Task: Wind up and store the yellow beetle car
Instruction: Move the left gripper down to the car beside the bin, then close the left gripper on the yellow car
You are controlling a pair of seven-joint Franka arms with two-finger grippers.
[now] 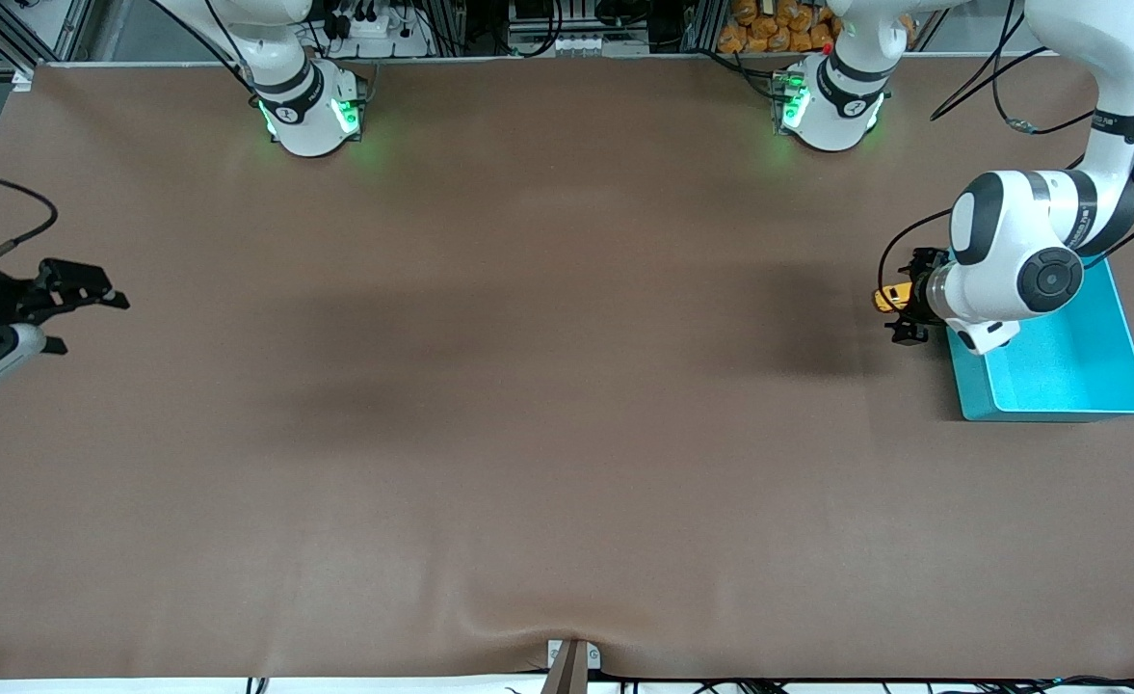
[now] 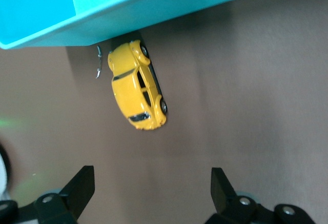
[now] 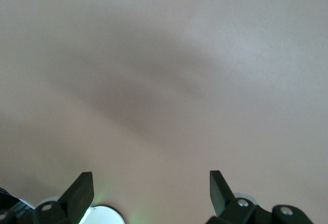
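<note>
Yellow beetle car (image 2: 137, 86) rests on brown tabletop (image 2: 246, 106), wheels down, dark windows and small wheels visible along one side. One end of car sits just beside outer wall of turquoise bin (image 2: 128, 8), apparently touching it or nearly so. Small thin silvery piece (image 2: 98, 62) lies on tabletop just beside car. Left gripper (image 2: 152, 193) hangs above bare tabletop, apart from car, two black fingers (image 2: 79, 190) spread wide, nothing between them.
</note>
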